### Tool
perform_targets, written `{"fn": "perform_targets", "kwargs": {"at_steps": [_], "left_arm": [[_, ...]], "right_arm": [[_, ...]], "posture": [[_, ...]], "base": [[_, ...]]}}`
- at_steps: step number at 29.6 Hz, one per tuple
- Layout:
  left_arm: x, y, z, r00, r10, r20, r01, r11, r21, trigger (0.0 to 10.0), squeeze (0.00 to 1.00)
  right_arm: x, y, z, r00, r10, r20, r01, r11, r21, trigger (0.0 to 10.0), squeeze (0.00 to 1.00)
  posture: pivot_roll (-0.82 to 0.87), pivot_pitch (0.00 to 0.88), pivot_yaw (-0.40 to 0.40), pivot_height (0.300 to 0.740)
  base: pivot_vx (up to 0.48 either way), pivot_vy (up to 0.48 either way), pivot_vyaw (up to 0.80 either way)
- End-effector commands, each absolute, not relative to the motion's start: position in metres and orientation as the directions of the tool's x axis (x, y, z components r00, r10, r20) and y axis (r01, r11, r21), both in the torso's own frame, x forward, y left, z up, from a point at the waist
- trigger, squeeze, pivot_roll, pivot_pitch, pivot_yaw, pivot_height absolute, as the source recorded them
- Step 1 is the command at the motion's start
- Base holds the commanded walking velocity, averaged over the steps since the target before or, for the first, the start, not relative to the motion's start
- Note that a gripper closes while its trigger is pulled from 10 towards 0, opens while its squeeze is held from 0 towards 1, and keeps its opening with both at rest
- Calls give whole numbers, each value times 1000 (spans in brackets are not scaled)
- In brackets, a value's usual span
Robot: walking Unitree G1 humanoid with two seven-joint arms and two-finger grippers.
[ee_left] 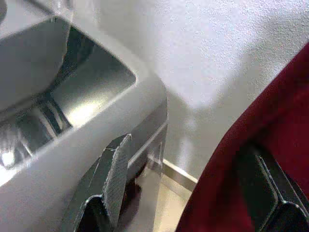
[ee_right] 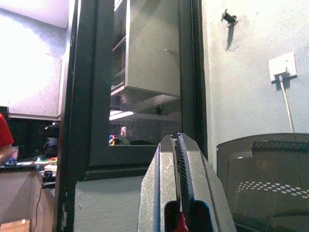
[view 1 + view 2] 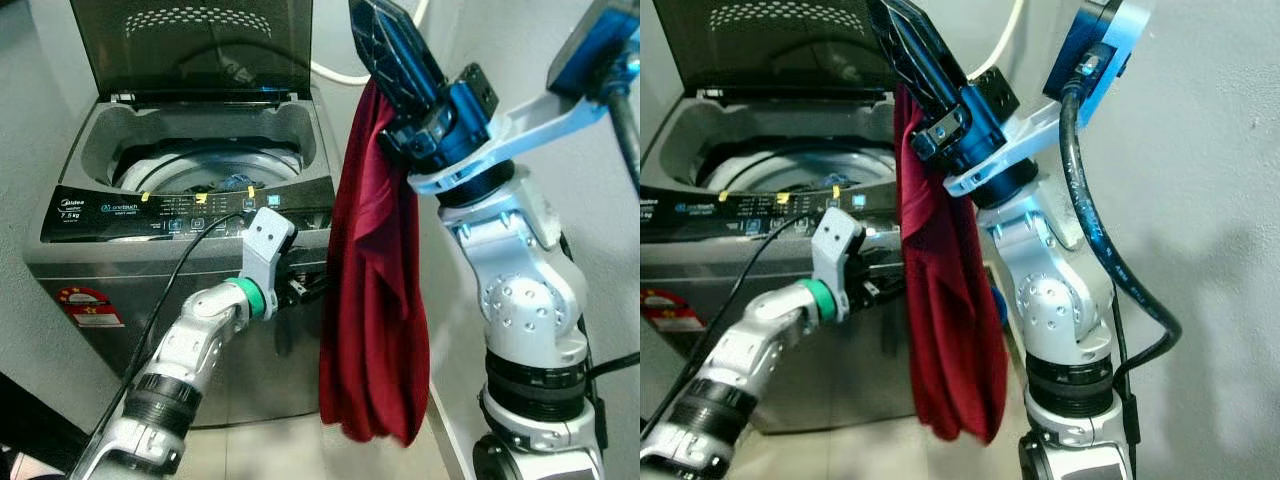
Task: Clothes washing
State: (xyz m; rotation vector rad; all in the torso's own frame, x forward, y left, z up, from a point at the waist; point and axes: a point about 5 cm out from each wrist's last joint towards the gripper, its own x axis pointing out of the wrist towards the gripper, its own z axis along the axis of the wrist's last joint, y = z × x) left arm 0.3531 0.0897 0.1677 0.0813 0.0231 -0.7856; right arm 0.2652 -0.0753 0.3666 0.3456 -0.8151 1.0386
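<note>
Washing machine: left and far, lid up, drum open with some laundry already inside.
Left gripper: low at the machine's front right corner, fingers spread wide, one beside the cloth's lower part.
Red cloth: hangs straight down, long axis vertical, right of the drum.
Right gripper: raised high, clamped on the cloth's top; likely must carry left and farther.

Head views overlapping at washer
</note>
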Motion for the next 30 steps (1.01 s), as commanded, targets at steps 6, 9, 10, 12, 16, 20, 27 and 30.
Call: {"fn": "perform_targets", "kwargs": {"at_steps": [6, 9, 10, 12, 16, 20, 27, 30], "left_arm": [[355, 77, 172, 660, -751, -12, 749, 657, 82, 0, 0], [352, 73, 174, 626, -779, 7, 776, 625, 83, 0, 0], [351, 70, 175, 613, -790, 18, 786, 612, 85, 0, 0], [349, 67, 176, 592, -805, 39, 800, 593, 87, 0, 0], [341, 71, 184, 640, -763, 92, 753, 646, 123, 10000, 0], [329, 84, 189, 704, -695, 146, 675, 719, 163, 10000, 0], [283, 116, 193, 706, -694, 140, 677, 720, 153, 10000, 0], [283, 116, 193, 706, -694, 140, 677, 720, 153, 10000, 0]], "right_arm": [[258, -76, 371, 230, 628, 744, -870, 475, -132, 10000, 0], [259, -76, 370, 234, 628, 742, -870, 477, -129, 10000, 0], [259, -76, 370, 236, 630, 740, -870, 476, -127, 10000, 0], [259, -76, 369, 240, 632, 737, -871, 475, -123, 10000, 0], [270, -75, 353, 324, 656, 682, -831, 541, -125, 10000, 0], [286, -73, 325, 452, 675, 583, -754, 639, -156, 10000, 0], [299, -81, 307, 590, 589, 552, -637, 760, -131, 10000, 0], [299, -81, 307, 590, 589, 552, -637, 760, -131, 10000, 0]], "posture": [[73, 0, 8, 740], [77, 0, 7, 740], [77, 0, 7, 740], [85, 0, 2, 740], [89, 0, 6, 740], [96, 0, 3, 740], [126, 6, -9, 740], [126, 6, -9, 740]], "base": [[0, 0, 0], [0, 0, 0], [0, 0, 0], [0, 0, 0], [0, 0, 0], [0, 0, 0], [0, 0, 0], [0, 0, 0]]}}
